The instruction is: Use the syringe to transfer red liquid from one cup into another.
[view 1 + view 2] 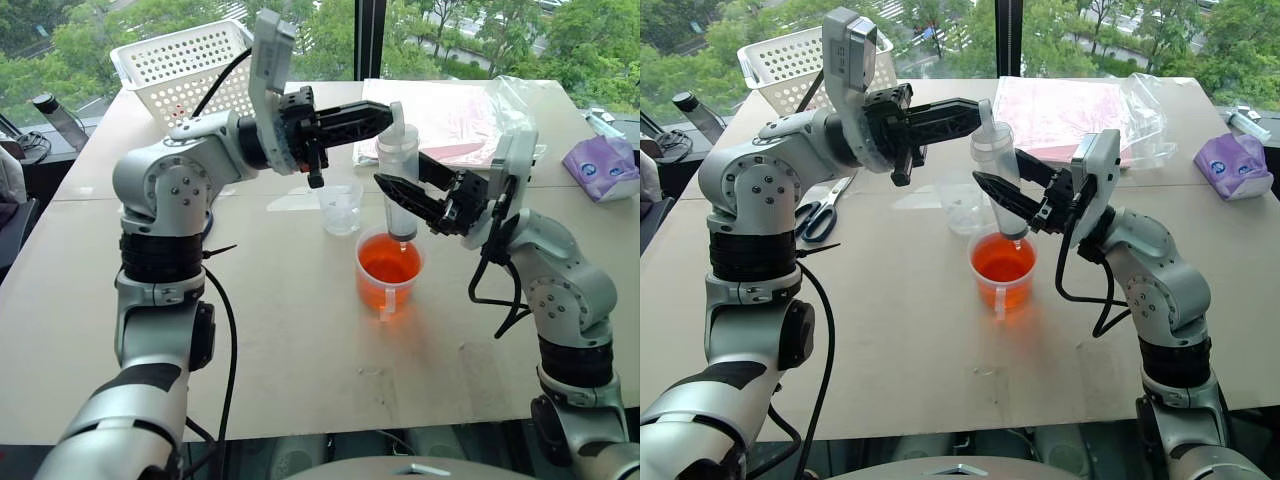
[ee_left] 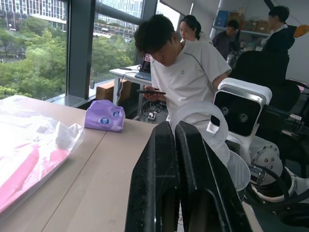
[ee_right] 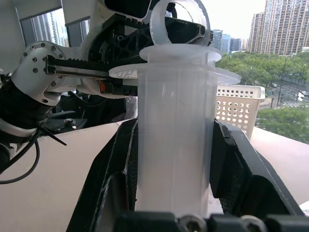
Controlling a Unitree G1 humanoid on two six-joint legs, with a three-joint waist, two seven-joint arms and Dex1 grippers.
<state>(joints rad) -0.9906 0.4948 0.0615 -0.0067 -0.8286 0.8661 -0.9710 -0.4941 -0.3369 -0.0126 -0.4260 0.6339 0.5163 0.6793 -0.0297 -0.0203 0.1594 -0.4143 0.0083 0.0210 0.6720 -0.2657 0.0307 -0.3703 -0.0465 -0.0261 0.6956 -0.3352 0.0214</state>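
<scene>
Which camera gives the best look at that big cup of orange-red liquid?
The left eye view: the handled cup stands unobstructed, red liquid and handle tab visible, the syringe tip dipping in. The right eye view shows the same from slightly aside. In the wrist views, I cannot make out the cup.

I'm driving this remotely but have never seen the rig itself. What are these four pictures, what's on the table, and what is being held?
Two pictures come from the humanoid robot's head, looking down over its arms; the other two come from cameras on its wrists. The right gripper clamps the barrel of a large clear plastic syringe, tip down over a wide clear handled cup of orange-red liquid. The left gripper is shut at the white plunger's ring. A small plain clear cup stands beside. Also on the table: white perforated basket, scissors, purple tissue pack.
</scene>
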